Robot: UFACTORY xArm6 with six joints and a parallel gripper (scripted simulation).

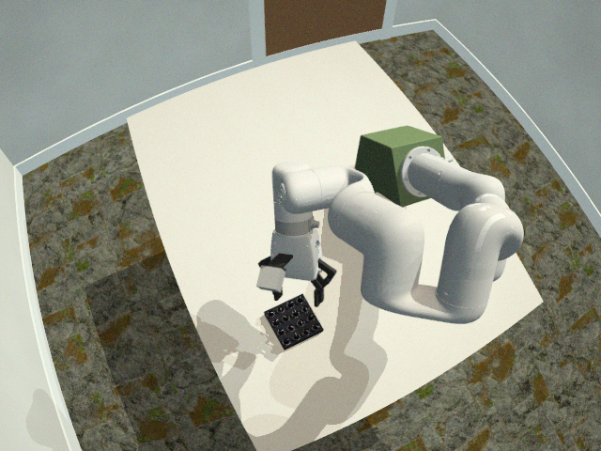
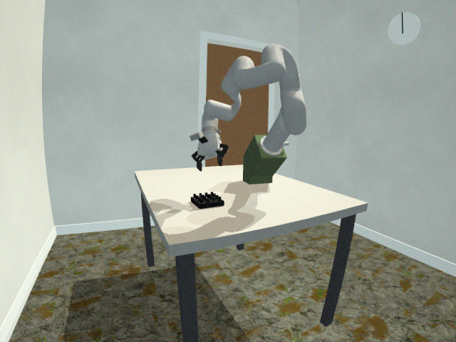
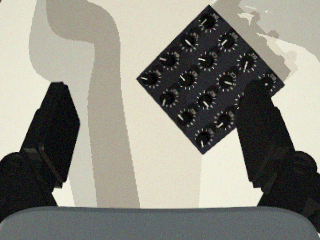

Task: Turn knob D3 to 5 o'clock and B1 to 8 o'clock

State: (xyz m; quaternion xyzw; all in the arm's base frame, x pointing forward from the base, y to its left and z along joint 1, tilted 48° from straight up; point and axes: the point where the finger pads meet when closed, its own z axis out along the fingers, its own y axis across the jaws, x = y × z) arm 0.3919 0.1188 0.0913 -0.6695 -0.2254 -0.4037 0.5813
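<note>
The black knob box [image 1: 293,321] [image 2: 210,200] [image 3: 210,78] stands on the white table [image 1: 204,160] [image 2: 294,206], near its front left part. It carries four rows of small black knobs with white lines; the printed names are too small to read. My gripper [image 1: 297,296] [image 2: 209,162] [image 3: 157,101] is open and empty, pointing down. It hangs well above the table, over the box's rear edge. In the wrist view the box lies turned diamond-wise, mostly between the fingers, with part of its lower right edge hidden behind the right finger.
The green base block [image 1: 388,160] [image 2: 262,163] of the arm stands on the table's right rear part. The white arm [image 1: 388,233] [image 2: 279,92] arches over the table's middle. A brown door [image 2: 235,110] is behind.
</note>
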